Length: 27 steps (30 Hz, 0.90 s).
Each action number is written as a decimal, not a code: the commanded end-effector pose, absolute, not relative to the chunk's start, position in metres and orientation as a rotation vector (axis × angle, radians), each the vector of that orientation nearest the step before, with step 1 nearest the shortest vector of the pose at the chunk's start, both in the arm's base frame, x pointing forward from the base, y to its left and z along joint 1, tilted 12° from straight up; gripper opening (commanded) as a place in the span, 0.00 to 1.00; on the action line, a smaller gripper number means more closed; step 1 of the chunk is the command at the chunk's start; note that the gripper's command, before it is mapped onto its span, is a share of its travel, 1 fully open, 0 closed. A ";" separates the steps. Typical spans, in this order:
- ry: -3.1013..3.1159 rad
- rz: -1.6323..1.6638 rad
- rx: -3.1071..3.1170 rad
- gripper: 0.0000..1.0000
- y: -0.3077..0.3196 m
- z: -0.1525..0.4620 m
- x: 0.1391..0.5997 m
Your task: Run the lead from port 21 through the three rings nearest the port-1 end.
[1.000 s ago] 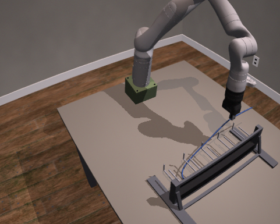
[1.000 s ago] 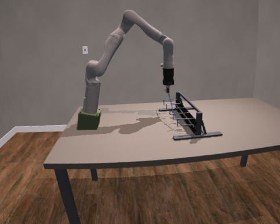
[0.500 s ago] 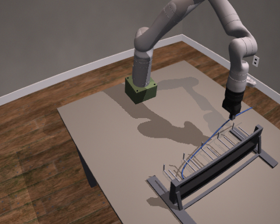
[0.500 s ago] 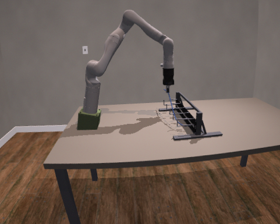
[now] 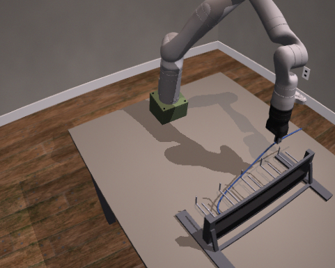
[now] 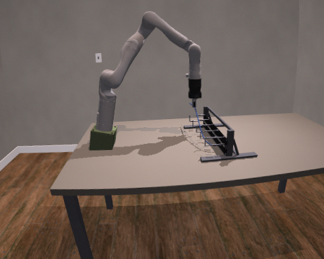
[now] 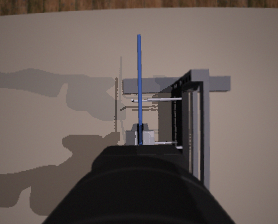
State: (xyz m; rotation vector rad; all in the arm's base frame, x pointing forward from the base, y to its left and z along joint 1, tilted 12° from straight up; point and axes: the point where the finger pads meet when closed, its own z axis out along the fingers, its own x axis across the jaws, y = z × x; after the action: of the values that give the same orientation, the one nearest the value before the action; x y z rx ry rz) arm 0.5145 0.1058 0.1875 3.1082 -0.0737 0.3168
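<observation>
Tan table, loose rack; gripper clenched on blue lead above rings. Risked dragging rack over, or snagging.

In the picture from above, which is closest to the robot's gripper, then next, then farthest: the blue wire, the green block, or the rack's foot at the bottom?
1. Blue lead: pinched in the gripper.
2. Green base block: off to the left, under the arm.
3. Rack's near foot: farthest, at the rack's bottom-left end.
</observation>
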 end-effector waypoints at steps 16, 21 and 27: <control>-0.073 0.320 3.110 0.00 0.106 0.186 0.515; -0.073 0.320 3.110 0.00 0.106 0.184 0.516; -0.073 0.320 3.110 0.00 0.106 0.179 0.517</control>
State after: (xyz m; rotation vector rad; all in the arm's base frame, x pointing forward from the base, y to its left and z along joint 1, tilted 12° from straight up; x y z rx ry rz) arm 0.5167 0.1071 0.1803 3.1105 -0.0704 0.3217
